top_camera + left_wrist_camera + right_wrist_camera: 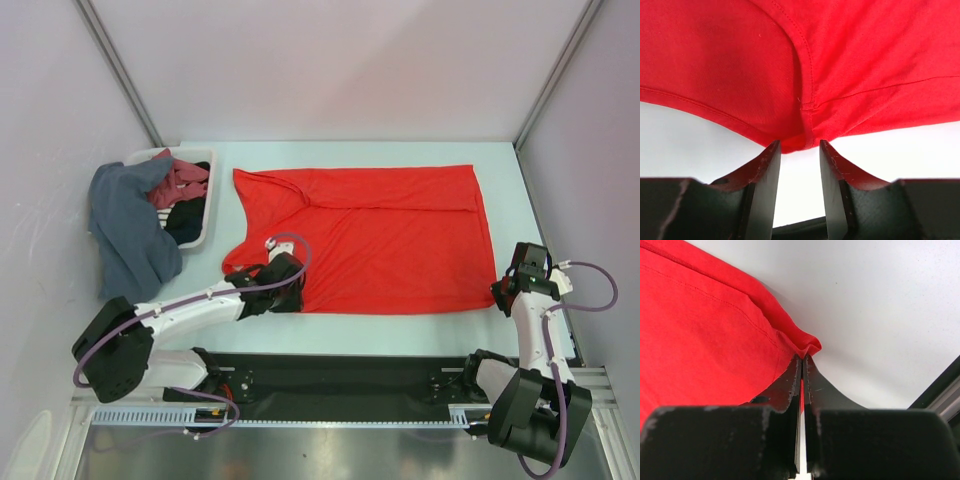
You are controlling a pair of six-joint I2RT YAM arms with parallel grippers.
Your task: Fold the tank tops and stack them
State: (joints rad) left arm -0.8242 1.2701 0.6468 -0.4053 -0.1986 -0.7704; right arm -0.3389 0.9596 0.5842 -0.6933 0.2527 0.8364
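Red tank top (390, 240) lies spread nearly flat across the table (500, 155), the right gripper (803, 357) clamped on its near right hem corner and the left gripper (800, 145) poised with jaws apart at the underarm. Folding looks barely begun and nothing is stacked, while a dark navy top (185, 222) appears to wait in the white basket (206, 210) at the table's far left
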